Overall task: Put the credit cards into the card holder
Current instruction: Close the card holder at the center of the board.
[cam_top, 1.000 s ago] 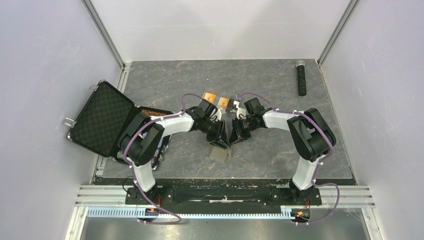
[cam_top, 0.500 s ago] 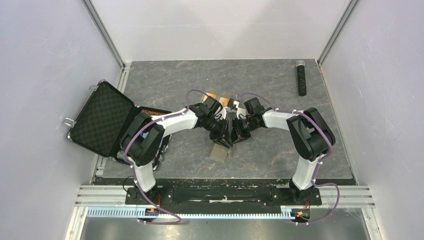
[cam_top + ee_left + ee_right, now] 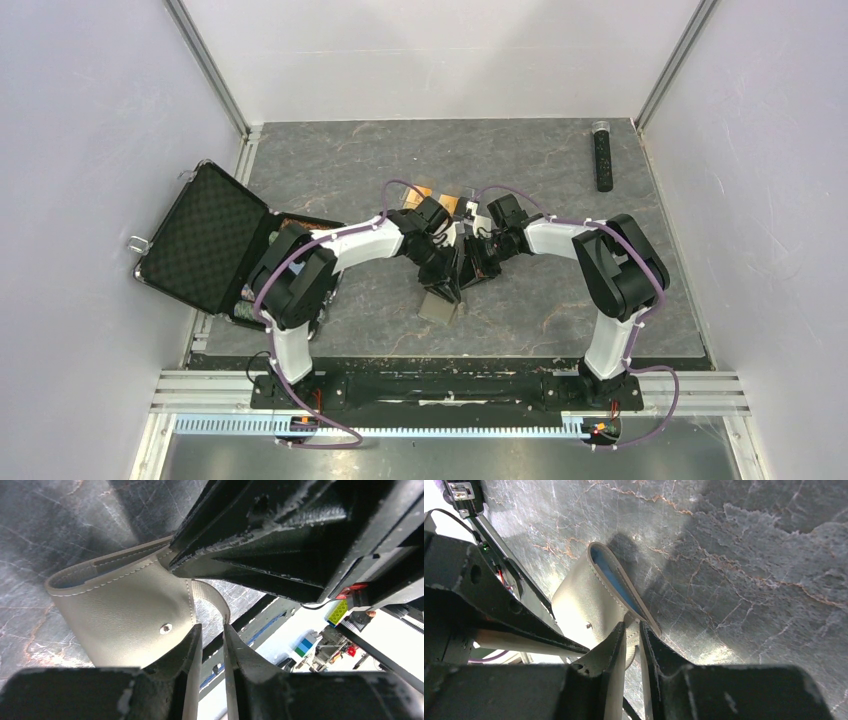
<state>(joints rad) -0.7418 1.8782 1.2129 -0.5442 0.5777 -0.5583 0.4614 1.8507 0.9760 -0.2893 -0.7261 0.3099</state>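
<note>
My left gripper (image 3: pixel 212 630) was closed down to a thin slit. The pale snap tab of the flat, taupe, stitched folding card holder (image 3: pixel 120 605) curved into that slit but was not yet nipped between the fingertips. My right gripper (image 3: pixel 633 628) was just as narrow, pinched on the edge of the same card holder beside its tab, so the two grippers met head to head, almost touching. Between them the card holder was bowed open over the dark marbled table (image 3: pixel 330 160). Its light blue lining showed in the right wrist view, and its small metal snap stud faced the left one. From above it sat near the middle of the table, on the near side of both grippers. The thin orange-gold credit cards (image 3: pixel 466 206) lay on the table behind my wrists, partly hidden by them and apart from the card holder. A black hard-shell case (image 3: pixel 205 240) sat open at the left edge, and a slim black stick (image 3: pixel 603 155) lay near the far right corner.
</note>
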